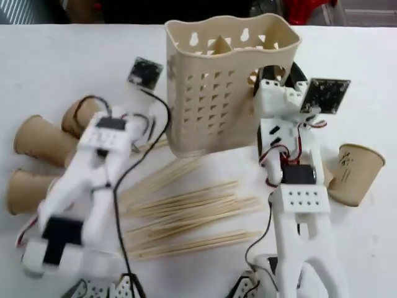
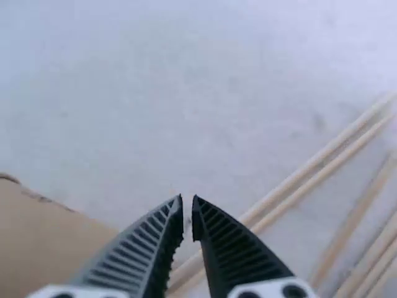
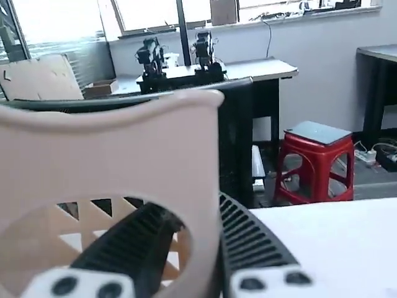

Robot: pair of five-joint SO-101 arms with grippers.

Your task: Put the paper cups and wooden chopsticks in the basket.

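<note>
- Paper cups [image 1: 40, 139]: four, tan; three at 9 o'clock of the table [image 1: 62, 56], one at 3.
- Wooden chopsticks [image 1: 186, 208]: pale loose heap, too overlapped to count, centre toward 6.
- Basket [image 1: 211, 93]: one, cream, perforated, at 12.
- Left gripper [image 2: 187, 202]: fingers nearly together, empty.
- Right gripper [image 3: 205, 211]: clamped on Basket wall.

The left arm [image 1: 87, 180] is stretched low from the near edge of the tabletop [image 1: 62, 56], the left gripper [image 2: 187, 208] pointed down, jaws nearly touching. The right arm [image 1: 298, 186] is extended farther in, the right gripper [image 3: 189, 208] closed astride the wall of the basket [image 3: 124, 155].
</note>
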